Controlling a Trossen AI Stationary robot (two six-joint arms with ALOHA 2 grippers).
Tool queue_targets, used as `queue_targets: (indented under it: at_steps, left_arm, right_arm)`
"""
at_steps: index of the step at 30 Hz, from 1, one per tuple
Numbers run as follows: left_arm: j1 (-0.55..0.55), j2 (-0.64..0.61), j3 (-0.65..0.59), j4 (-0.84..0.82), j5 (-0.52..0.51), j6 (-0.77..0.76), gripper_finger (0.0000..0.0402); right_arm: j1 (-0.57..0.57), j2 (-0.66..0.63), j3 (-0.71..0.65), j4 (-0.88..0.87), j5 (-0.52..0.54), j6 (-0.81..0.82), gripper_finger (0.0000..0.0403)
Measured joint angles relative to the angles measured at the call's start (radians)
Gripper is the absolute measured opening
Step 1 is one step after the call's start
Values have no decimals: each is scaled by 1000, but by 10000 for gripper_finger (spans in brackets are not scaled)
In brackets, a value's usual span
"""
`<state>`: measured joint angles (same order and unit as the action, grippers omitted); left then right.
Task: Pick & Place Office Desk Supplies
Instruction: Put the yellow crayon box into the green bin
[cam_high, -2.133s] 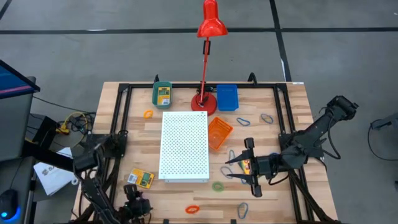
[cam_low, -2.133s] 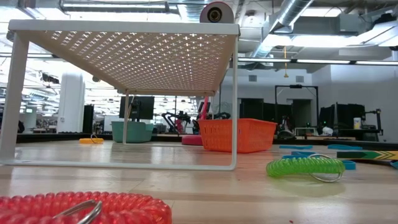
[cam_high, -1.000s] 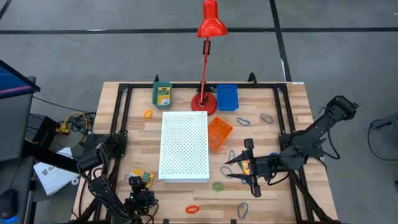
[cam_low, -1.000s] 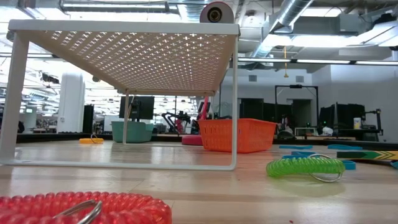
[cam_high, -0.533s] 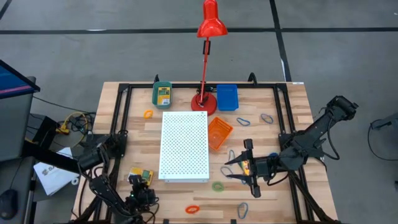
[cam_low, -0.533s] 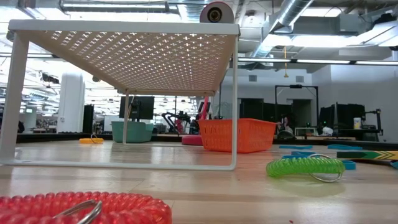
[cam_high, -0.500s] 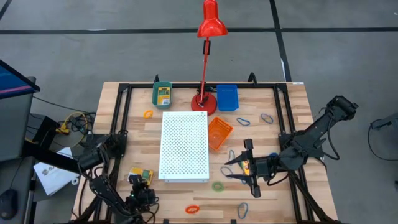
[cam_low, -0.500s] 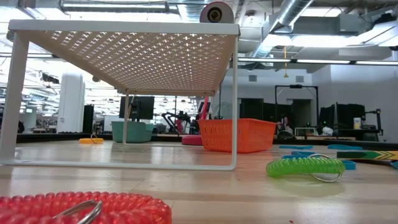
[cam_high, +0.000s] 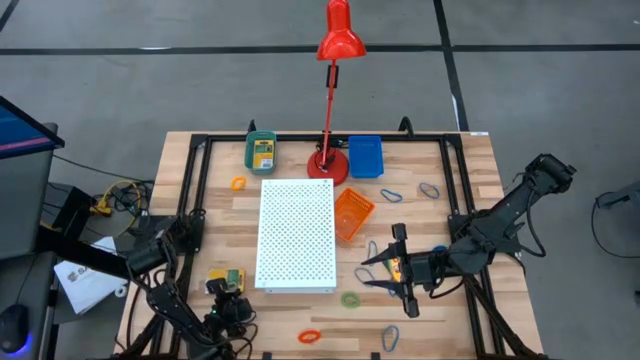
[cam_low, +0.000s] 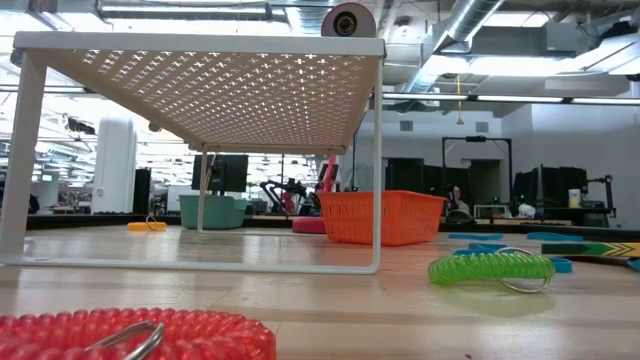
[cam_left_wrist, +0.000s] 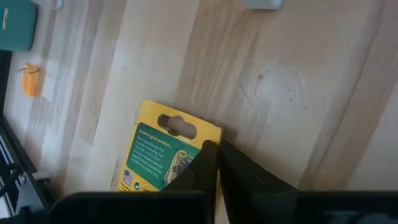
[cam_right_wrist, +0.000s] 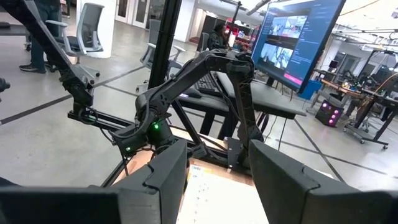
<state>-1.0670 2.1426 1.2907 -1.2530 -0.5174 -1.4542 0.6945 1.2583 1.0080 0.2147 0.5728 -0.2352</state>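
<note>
Your left gripper (cam_left_wrist: 214, 163) is clenched on the yellow-and-green box's (cam_left_wrist: 163, 155) edge near the tabletop's (cam_high: 225, 215) front-left corner; the right gripper (cam_high: 385, 270) hovers released.

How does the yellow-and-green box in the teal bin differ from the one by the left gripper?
The yellow-and-green box in the teal bin sits at the table's far edge, inside the teal bin; the yellow-and-green box by the left gripper lies on bare wood near the front edge. The first is untouched by either arm; the left gripper is shut on the second at its edge. Both are small, flat and share the yellow-and-green print.
</note>
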Motion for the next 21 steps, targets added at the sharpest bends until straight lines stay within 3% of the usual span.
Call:
queue_targets:
  at_steps: [10,14,21]
  left_arm:
    - [-8,-105,-1,-82,-47,-121,0]
    - [-12,-183,1,-176,-99,-222,0]
    - [-12,-292,0,-321,-105,-320,0]
  right_arm:
    - [2,0,0,-2,0,0,170]
    - [6,0,0,-6,-1,0,170]
    - [6,0,0,-7,0,0,170]
